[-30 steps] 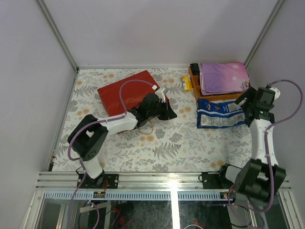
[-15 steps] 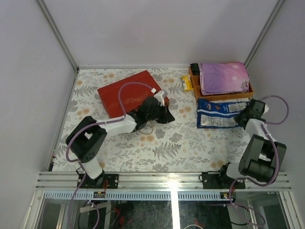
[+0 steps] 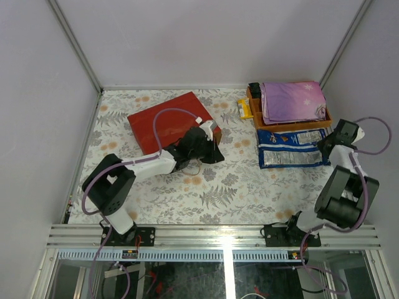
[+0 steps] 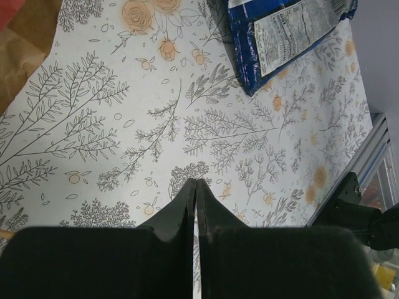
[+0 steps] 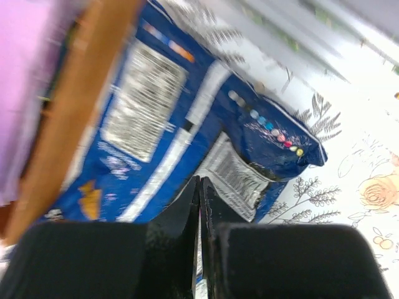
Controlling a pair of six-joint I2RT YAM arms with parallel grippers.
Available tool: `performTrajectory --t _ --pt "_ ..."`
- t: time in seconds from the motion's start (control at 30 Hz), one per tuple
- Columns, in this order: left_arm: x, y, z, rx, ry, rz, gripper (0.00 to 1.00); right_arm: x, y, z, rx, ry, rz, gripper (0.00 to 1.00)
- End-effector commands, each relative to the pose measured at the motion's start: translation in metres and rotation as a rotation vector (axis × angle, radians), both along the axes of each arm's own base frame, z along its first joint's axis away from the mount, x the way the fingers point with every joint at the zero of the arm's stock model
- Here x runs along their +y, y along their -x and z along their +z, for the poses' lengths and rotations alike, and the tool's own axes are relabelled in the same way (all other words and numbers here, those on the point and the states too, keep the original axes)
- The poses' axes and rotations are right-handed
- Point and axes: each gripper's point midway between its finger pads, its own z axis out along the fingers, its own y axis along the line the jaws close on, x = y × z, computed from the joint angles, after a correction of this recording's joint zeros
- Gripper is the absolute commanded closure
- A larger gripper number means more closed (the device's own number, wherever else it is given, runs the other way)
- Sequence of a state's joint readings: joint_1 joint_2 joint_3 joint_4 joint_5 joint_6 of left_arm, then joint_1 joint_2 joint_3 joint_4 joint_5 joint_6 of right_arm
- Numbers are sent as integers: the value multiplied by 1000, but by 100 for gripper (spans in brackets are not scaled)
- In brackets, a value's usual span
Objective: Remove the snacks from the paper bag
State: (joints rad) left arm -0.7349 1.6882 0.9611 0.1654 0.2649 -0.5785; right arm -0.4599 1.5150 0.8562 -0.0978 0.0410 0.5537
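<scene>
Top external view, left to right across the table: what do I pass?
Large red paper bag → small yellow packet → blue-and-white snack packs. The orange-brown wooden tray spans the same stretch as the packs, so it is left unordered.

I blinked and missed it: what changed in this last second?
The right arm folded down, its shut right gripper now at the right end of the blue-and-white packs. The left gripper barely shifted beside the paper bag. Bag, packs, wooden tray and purple cloth stayed put.
</scene>
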Motion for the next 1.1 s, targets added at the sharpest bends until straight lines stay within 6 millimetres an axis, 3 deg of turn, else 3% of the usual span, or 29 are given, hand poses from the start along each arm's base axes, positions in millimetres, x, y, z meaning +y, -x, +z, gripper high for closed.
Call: performTrajectory --t 0.0,0.07,0.13,0.47,0.63,0.73,0.93,1.0,1.07 --pt "4 -2 24 -60 -3 8 100 -17 -15 111 -195 166 -12 100" --pt "4 -3 27 -62 -2 9 100 -19 -13 125 -204 189 -13 100" --pt "3 -3 29 -61 -4 8 100 -21 -12 117 -186 188 -20 100" --pt "3 -1 28 -43 -33 -13 100 -24 -5 -10 71 53 -97 100" --pt "2 -1 26 -31 -39 -13 100 -28 4 -39 147 47 -136 100" --pt "4 -2 24 -29 -53 -8 100 -30 2 -29 137 61 -132 100" --pt "5 -3 25 -27 -65 -7 100 -43 -3 42 24 162 -163 100" --pt "5 -3 27 -27 -64 -6 100 -47 -1 50 19 191 -172 100" --pt "4 -4 28 -26 -64 -6 100 -51 1 43 40 205 -179 100"
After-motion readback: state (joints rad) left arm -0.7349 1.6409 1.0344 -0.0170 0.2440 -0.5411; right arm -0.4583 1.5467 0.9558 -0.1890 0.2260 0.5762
